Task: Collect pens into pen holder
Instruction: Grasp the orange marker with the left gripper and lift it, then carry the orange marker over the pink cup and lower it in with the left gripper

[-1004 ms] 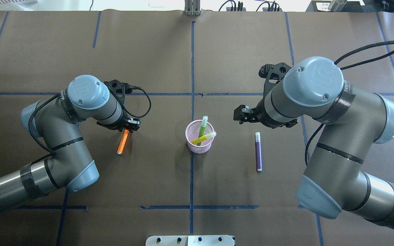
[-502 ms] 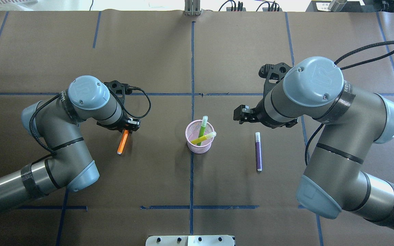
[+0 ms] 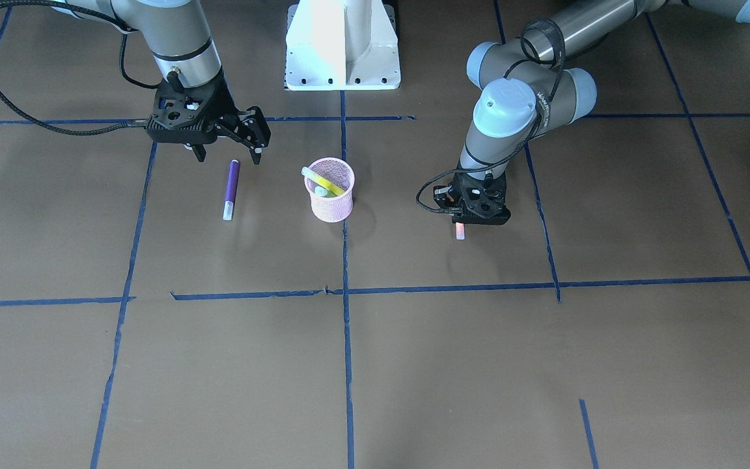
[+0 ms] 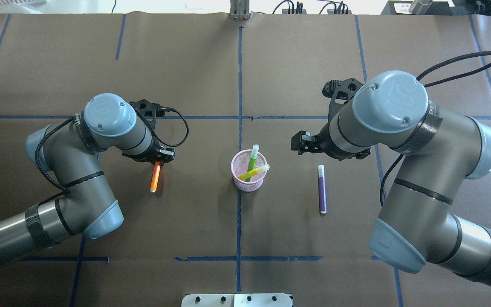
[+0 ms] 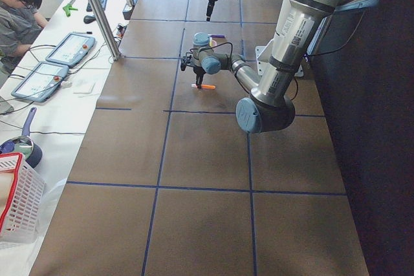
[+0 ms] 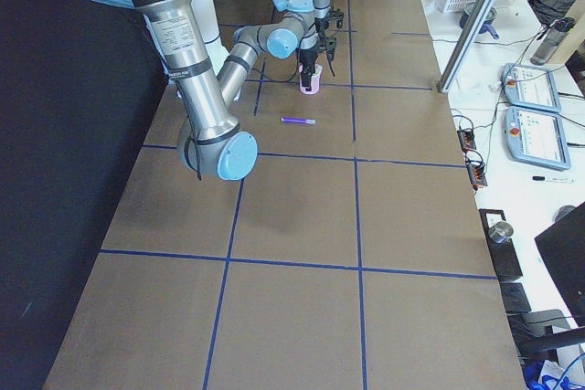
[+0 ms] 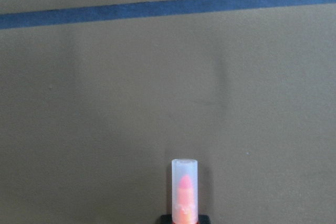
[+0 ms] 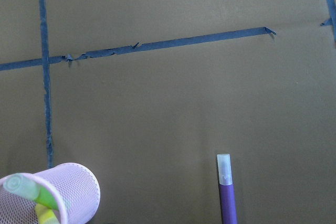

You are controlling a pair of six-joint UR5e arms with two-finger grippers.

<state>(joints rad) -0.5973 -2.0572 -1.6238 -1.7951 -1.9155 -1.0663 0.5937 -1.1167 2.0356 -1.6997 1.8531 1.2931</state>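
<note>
The pink mesh pen holder (image 4: 249, 181) stands at the table's centre with a green pen (image 4: 252, 160) and a yellow pen (image 4: 255, 172) inside. An orange pen (image 4: 155, 178) lies to its left. My left gripper (image 4: 157, 161) is low over that pen's far end and shut on it. The pale cap (image 7: 184, 174) sticks out ahead in the left wrist view. A purple pen (image 4: 322, 190) lies on the table to the holder's right. My right gripper (image 3: 228, 155) hangs open and empty just behind the purple pen (image 3: 231, 185).
Blue tape lines (image 4: 239, 85) cross the brown table cover. The robot's white base (image 3: 342, 65) is in front of the holder. A metal post (image 5: 97, 11), tablets (image 5: 39, 81), a white basket (image 5: 16, 205) and an operator (image 5: 16, 11) are along the far side.
The orange pen has swung from slanted to nearly straight under my left gripper. The right arm, purple pen and holder have not moved.
</note>
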